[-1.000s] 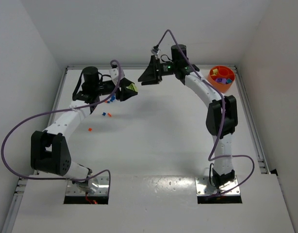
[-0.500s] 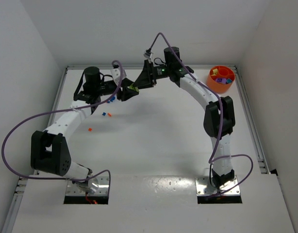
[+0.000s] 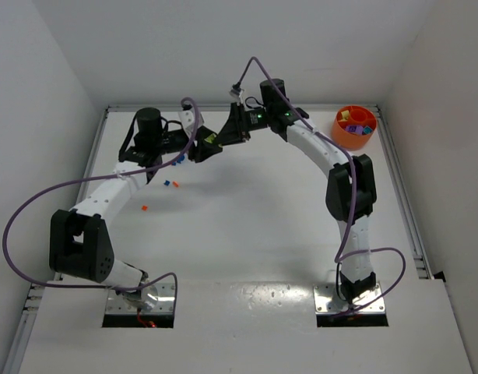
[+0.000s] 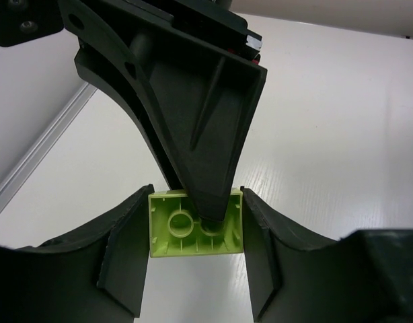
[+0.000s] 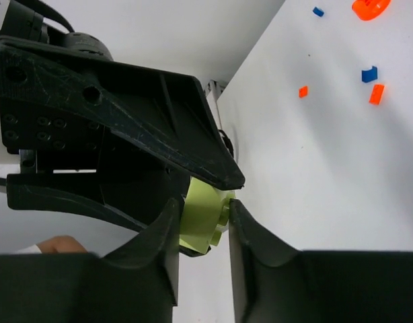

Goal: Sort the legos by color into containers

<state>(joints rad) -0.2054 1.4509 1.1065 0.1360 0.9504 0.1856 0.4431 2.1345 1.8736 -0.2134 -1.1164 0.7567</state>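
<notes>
Upper left in the top view, loose legos lie on the table. Upper centre, the left gripper clamps the yellow-green brick; the right gripper pinches it too. Upper right sits the orange bowl.

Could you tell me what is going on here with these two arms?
This looks like a mid-air handover. The left gripper holds a yellow-green brick, and the right gripper has its fingers against that same brick. A few small blue and orange bricks lie loose on the table by the left arm; the orange bowl sits at the far right corner.
</notes>
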